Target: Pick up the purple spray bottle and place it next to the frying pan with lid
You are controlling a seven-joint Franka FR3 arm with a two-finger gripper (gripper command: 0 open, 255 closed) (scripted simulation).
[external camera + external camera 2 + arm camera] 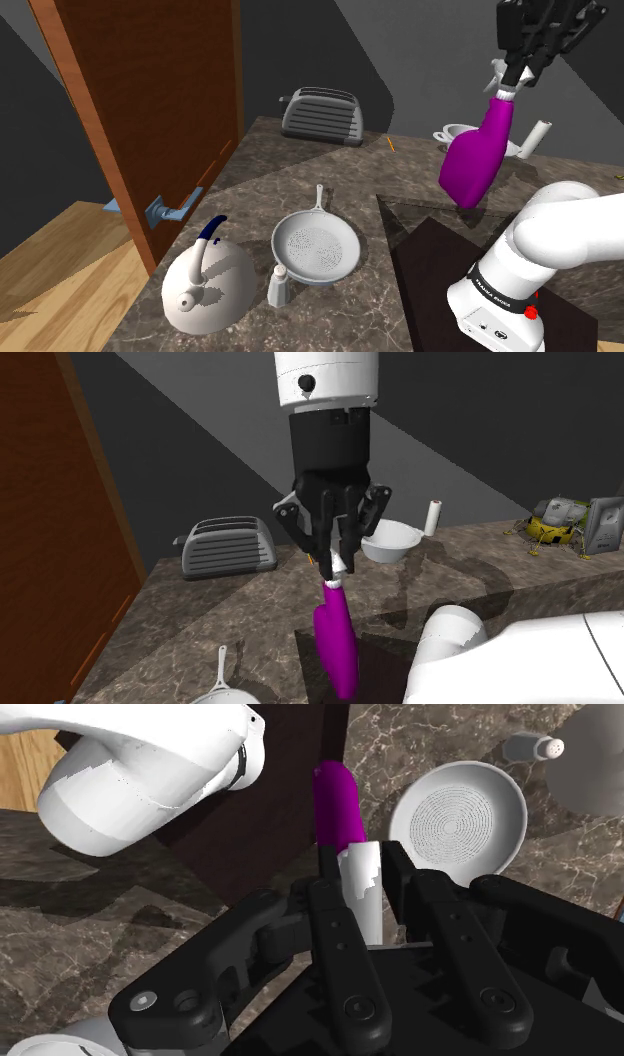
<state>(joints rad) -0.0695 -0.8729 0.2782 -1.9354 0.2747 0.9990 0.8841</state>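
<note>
Door (150, 110) of brown wood rises at the countertop's (260, 170) left edge in your shoulder view. Near the front edge sits a white kettle (208, 285), then a small shaker (279, 286) just beside the pale frying pan (315, 246), whose handle points toward the back. A grey toaster (322, 115) stands at the back edge. Further right, your gripper (512, 85) pinches the white nozzle of the purple spray bottle (478, 160). The bottle hangs tilted in the air, above the stand's (440, 270) far corner and well apart from the pan. In the wrist view you see both fingers (335, 919) pressed against that nozzle. A white bowl (455, 133) rests behind the bottle.
</note>
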